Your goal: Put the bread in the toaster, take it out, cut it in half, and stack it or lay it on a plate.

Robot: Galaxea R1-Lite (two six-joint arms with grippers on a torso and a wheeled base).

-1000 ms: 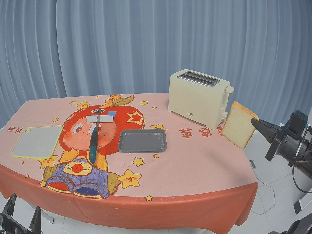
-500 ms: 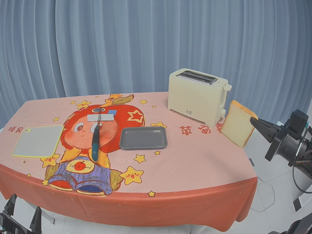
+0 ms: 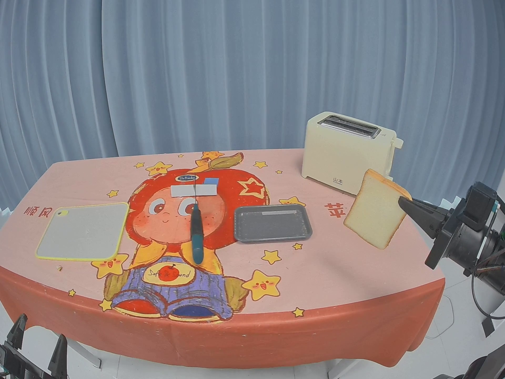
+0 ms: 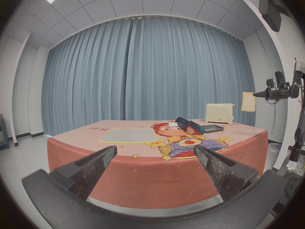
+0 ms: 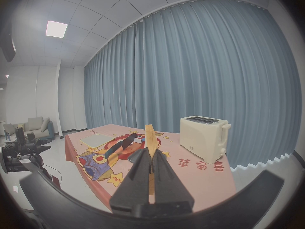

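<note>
A slice of white bread [image 3: 374,209] hangs upright in the air over the table's right end, just in front of the cream toaster [image 3: 347,153]. My right gripper [image 3: 405,202] is shut on the slice's edge; its wrist view shows the bread [image 5: 150,139] edge-on between the fingers [image 5: 139,172], with the toaster [image 5: 203,137] beyond. My left gripper [image 4: 155,153] is open and holds nothing, low in front of the table's near left side [image 3: 39,332]. A grey tray-like plate [image 3: 272,222] lies mid-table.
A blue-handled knife [image 3: 197,232] lies left of the plate, its blade on a white strip. A grey cutting board [image 3: 84,231] with a yellow rim sits at the table's left. The orange cartoon cloth hangs over the table's front edge [image 3: 263,338].
The head camera has shifted, so the table's contents show farther right in the picture. Relative to the toaster, the gripped bread now sits closer in, over the table's right end.
</note>
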